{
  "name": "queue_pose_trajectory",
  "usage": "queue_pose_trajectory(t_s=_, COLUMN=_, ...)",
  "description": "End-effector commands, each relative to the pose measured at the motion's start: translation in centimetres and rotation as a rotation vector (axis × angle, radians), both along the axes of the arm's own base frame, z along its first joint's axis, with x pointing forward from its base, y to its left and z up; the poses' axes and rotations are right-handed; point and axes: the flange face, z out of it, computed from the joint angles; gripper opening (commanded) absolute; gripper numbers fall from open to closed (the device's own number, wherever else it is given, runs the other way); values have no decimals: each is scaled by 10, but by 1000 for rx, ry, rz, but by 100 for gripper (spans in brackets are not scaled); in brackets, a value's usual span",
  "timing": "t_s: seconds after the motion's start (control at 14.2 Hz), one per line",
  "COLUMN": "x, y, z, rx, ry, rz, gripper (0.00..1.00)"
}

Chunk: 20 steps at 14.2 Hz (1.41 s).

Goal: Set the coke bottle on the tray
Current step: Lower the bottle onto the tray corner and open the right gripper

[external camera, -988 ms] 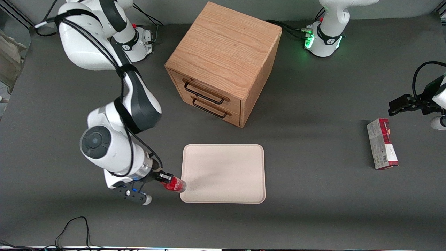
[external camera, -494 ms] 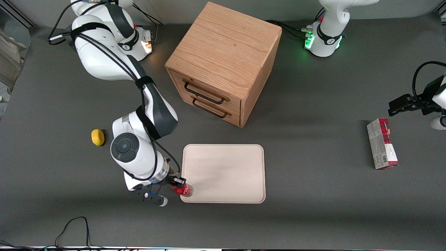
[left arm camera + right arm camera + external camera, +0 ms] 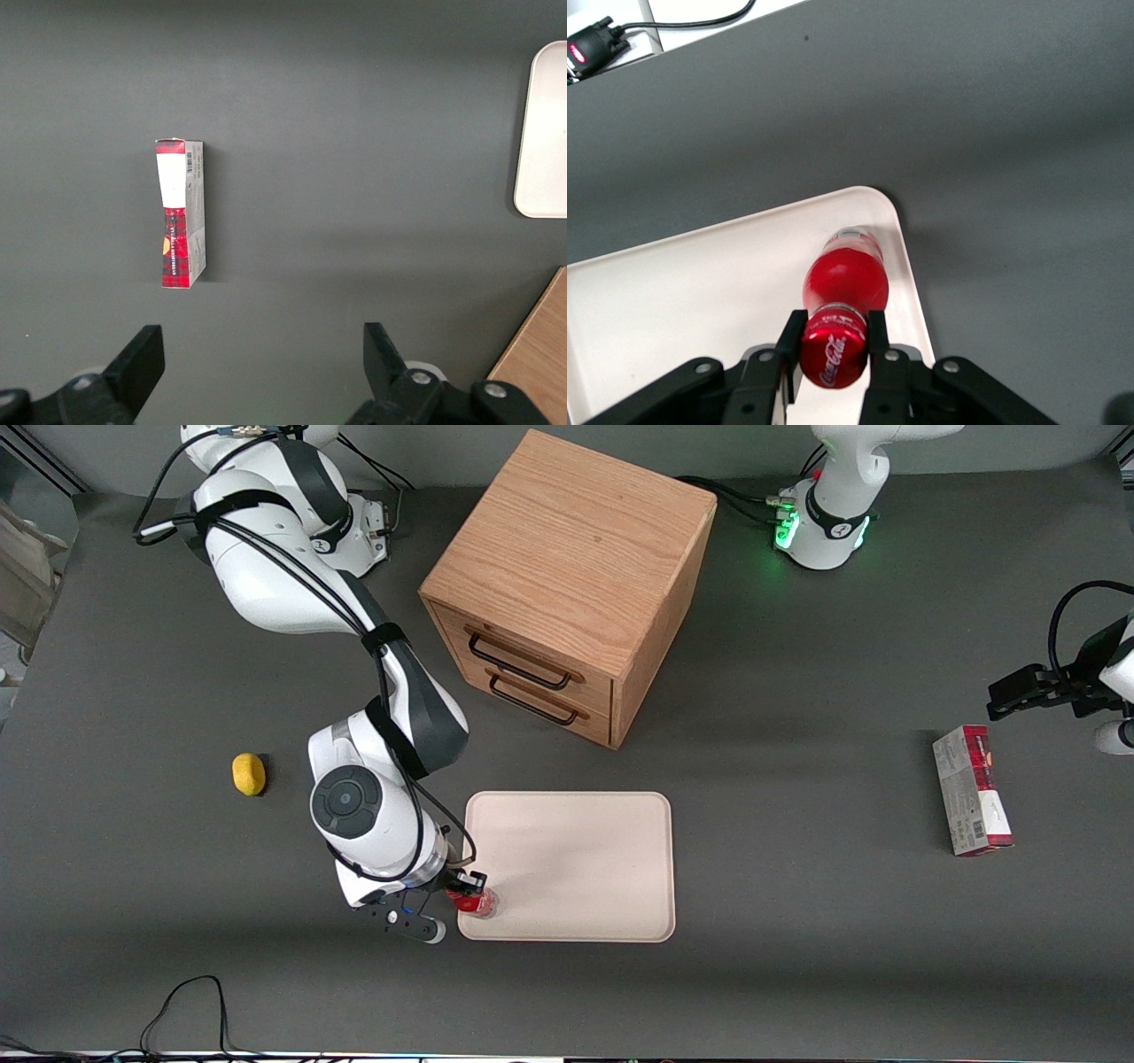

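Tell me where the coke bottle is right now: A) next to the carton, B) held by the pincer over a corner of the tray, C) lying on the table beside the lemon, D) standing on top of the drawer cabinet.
B: the pincer grips the bottle at its cap, and the bottle's base hangs over the tray just inside its rounded corner.

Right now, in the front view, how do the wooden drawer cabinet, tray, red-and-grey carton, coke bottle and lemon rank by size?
1. Wooden drawer cabinet
2. Tray
3. Red-and-grey carton
4. Lemon and coke bottle: look alike; the bottle, over the tray's corner, is partly hidden by the gripper holding it.
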Motion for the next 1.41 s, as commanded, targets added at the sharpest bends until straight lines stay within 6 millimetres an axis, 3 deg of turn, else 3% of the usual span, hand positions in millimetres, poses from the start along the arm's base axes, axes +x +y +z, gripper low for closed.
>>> queue_pose_trajectory(t_s=0.0, x=2, y=5, z=5, rx=-11, ry=-27, rz=-19, gripper=0)
queue_pose_trajectory(t_s=0.14, x=1, y=6, z=4, rx=-10, ry=-26, rz=-18, gripper=0)
queue_pose_trajectory(t_s=0.28, x=1, y=6, z=2, rx=-11, ry=-23, rz=-18, gripper=51)
queue_pose_trajectory(t_s=0.35, x=1, y=7, z=2, rx=-11, ry=-25, rz=-16, gripper=100)
queue_pose_trajectory(t_s=0.49, x=-3, y=15, z=3, rx=-13, ry=-26, rz=-7, gripper=100)
queue_pose_trajectory(t_s=1.13, x=-3, y=12, z=7, rx=-55, ry=-33, rz=19, gripper=100)
queue_pose_trajectory(t_s=1.34, x=-18, y=1, z=19, rx=-148, ry=88, rz=177, gripper=100)
